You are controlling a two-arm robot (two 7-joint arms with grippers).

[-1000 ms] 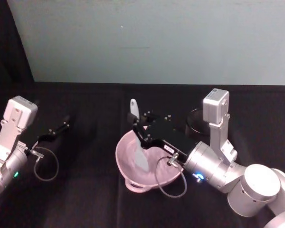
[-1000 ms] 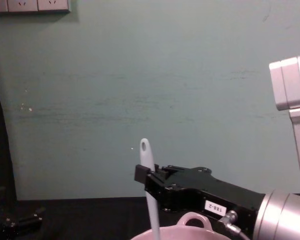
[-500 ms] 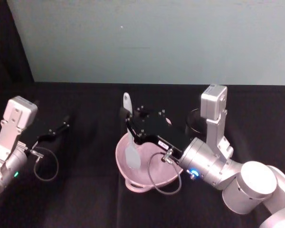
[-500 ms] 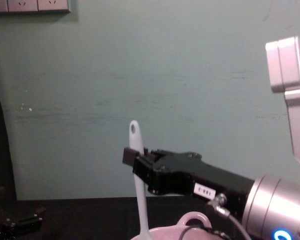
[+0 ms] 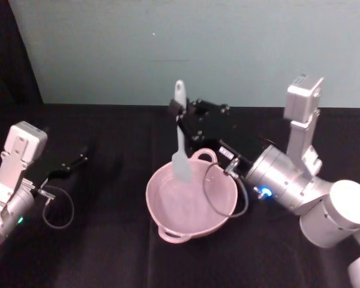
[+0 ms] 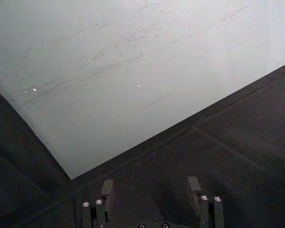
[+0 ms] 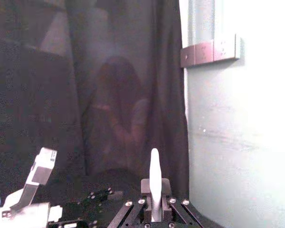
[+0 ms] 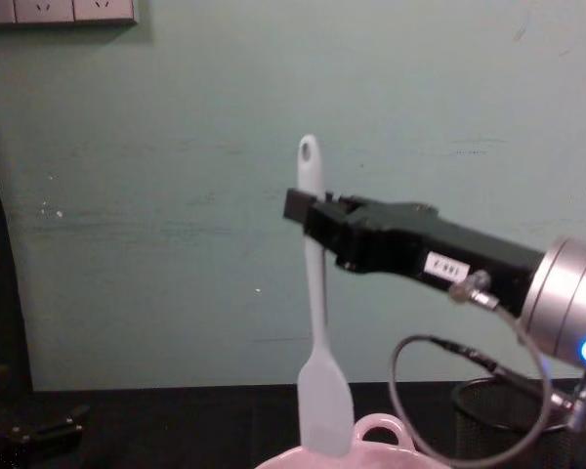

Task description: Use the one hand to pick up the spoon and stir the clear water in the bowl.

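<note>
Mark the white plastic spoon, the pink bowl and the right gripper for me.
White plastic spoon [image 8: 325, 412], chest view, flat blade.
Pale pink glossy bowl [image 5: 158, 215], head view, near rim.
Black right gripper [image 8: 308, 211], chest view, fingertips clamping the handle.

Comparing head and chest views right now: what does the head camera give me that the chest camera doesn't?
Head view alone: the inside of the bowl, the silver part of the left arm off to the left over the black table, and how the spoon's blade sits above the bowl's far side.

Chest view alone: wall sockets at top left, and the black wire-mesh cup at lower right.

Both: the right gripper shut on the spoon, which hangs roughly upright, blade down, lifted above the bowl's rim, and the bowl's loop handle.
</note>
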